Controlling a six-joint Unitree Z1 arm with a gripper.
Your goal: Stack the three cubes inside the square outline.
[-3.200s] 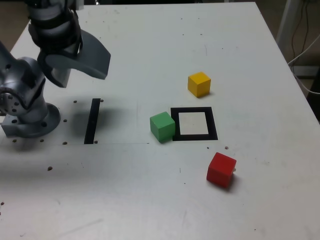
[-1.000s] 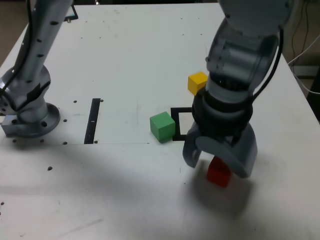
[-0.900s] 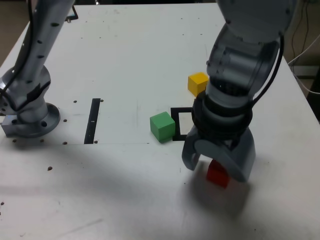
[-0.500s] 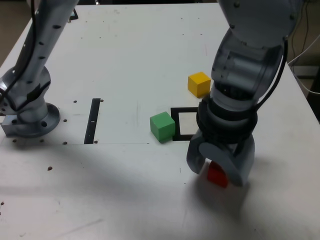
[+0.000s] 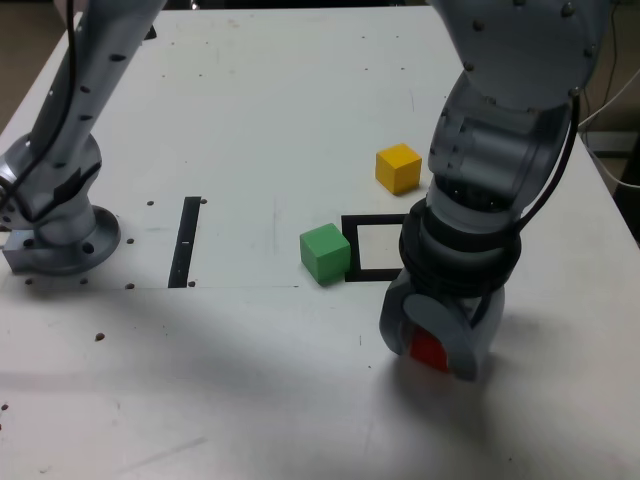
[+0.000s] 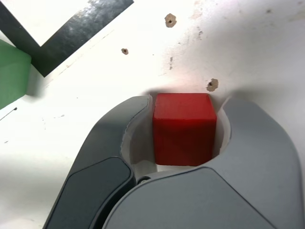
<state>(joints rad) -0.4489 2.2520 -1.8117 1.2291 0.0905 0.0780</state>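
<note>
I am holding the gripper down at the table, and its two grey jaws are pressing on opposite side faces of the red cube, closed in as far as the block allows. The cube is sitting squarely between the fingers, its top face showing clear between them. I am judging it to be light and rigid, a solid block that is not going to give under the squeeze; the matte faces should be offering decent friction, so a flat grip on two parallel sides, as I am seeing now, looks right. It is a plain, evenly coloured red with crisp edges. Beyond the fingertips, near but apart, the square outline is lying with its pale centre still bare. The green cube is touching that frame's outer edge, and the yellow cube is standing farther off past the frame, well apart from the fingers
</note>
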